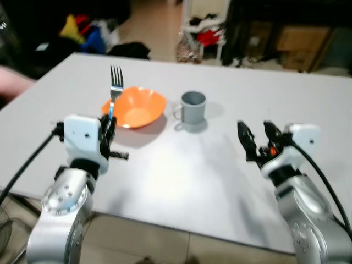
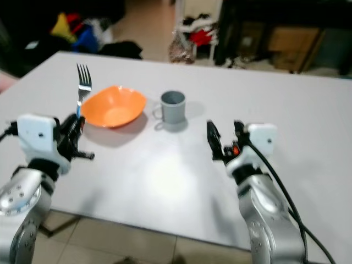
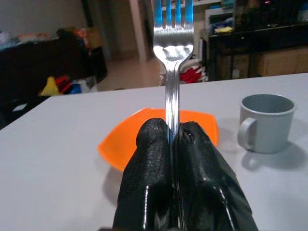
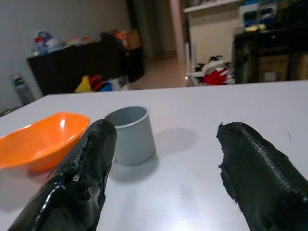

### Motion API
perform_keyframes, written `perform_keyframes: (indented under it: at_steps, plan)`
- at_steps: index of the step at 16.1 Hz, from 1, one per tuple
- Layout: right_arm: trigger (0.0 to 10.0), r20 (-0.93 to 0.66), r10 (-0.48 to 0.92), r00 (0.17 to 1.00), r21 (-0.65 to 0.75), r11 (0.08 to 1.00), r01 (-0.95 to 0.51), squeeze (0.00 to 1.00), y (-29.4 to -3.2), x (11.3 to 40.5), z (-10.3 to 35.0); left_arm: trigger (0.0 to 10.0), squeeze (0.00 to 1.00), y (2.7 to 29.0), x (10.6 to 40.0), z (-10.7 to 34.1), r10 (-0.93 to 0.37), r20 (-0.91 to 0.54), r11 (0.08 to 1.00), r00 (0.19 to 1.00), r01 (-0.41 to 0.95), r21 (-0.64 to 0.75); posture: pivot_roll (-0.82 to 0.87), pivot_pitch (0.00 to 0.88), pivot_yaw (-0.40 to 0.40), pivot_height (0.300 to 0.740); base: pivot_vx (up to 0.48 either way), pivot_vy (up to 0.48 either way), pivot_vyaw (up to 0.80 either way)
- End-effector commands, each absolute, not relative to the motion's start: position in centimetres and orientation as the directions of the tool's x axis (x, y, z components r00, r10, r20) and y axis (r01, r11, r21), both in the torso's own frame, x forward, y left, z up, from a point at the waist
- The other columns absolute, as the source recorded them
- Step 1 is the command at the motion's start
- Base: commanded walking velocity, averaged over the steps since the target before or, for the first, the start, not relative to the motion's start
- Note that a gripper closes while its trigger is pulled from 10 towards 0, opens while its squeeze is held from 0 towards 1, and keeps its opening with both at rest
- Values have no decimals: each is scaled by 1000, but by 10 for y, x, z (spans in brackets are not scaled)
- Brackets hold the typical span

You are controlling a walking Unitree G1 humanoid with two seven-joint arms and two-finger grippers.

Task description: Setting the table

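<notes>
My left gripper (image 1: 108, 125) is shut on a silver fork (image 1: 115, 88) and holds it upright, tines up, above the near left part of the grey table (image 1: 181, 170). In the left wrist view the fork (image 3: 172, 57) rises straight out of the pressed-together fingers (image 3: 149, 173). Just beyond it sits an orange bowl (image 1: 136, 107), and a grey mug (image 1: 192, 107) stands to the bowl's right. My right gripper (image 1: 256, 137) hovers open over the table's near right, with nothing between its fingers (image 4: 91, 159); the mug (image 4: 131, 134) and bowl (image 4: 38, 139) lie ahead of it.
Past the table's far edge are a dark sofa with colourful things (image 1: 82, 27), a white shelf with red cloth (image 1: 206, 33) and dark furniture with boxes (image 1: 300, 38). A tiled floor (image 1: 165, 242) shows below the near edge.
</notes>
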State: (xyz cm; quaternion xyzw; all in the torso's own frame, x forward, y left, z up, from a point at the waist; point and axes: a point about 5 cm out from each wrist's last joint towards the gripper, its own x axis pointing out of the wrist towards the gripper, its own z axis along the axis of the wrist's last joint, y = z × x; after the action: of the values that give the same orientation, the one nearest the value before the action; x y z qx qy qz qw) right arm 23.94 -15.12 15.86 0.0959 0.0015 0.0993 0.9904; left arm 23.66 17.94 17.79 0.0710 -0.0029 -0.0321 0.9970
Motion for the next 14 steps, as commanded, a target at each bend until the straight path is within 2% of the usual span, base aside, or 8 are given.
perform_keyframes:
  at_steps: [1,4,14]
  plan:
    - [10000,-2,166,986,145,976,-164,0,-158,240,157,10000,0,175,241,178,-75,4,988,997,74,136,-119,0,55,740,0,0,0]
    - [10000,-54,155,986,156,977,-145,0,-162,244,151,10000,0,170,246,174,-88,-8,987,996,88,137,-122,0,59,740,0,0,0]
    - [10000,-85,275,958,158,953,-260,0,-147,252,148,10000,0,173,243,169,-65,-25,986,998,68,154,-110,0,43,740,0,375,-800]
